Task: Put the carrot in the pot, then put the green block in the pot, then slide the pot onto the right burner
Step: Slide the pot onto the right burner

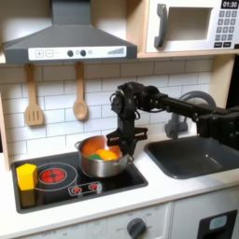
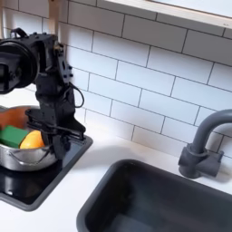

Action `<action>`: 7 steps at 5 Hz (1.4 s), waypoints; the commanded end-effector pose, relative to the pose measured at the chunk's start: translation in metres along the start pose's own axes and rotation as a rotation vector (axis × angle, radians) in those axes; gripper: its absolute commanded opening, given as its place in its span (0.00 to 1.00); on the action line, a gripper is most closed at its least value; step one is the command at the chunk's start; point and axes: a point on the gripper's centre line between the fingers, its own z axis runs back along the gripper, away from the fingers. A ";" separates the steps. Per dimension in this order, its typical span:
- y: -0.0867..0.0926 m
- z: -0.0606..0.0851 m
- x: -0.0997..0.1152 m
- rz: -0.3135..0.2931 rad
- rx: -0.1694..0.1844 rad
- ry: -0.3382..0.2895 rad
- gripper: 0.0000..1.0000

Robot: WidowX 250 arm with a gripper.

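Pot w/ carrot, green block inside; gripper at pot's 3 o'clock rim, jaws' state unclear.

The pot is cut off by the second exterior view's left edge.

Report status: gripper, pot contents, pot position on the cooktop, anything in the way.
Gripper at the pot rim, jaws unclear. Carrot and green block inside pot. Pot on the burner at the first exterior view's right. Yellow block aside.
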 end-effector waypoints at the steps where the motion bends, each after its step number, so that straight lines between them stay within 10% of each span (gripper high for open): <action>1: -0.002 0.000 -0.001 0.006 -0.010 0.007 1.00; 5: 0.000 -0.011 -0.007 0.026 -0.007 0.083 1.00; 7: -0.003 0.013 -0.006 0.025 -0.009 -0.039 1.00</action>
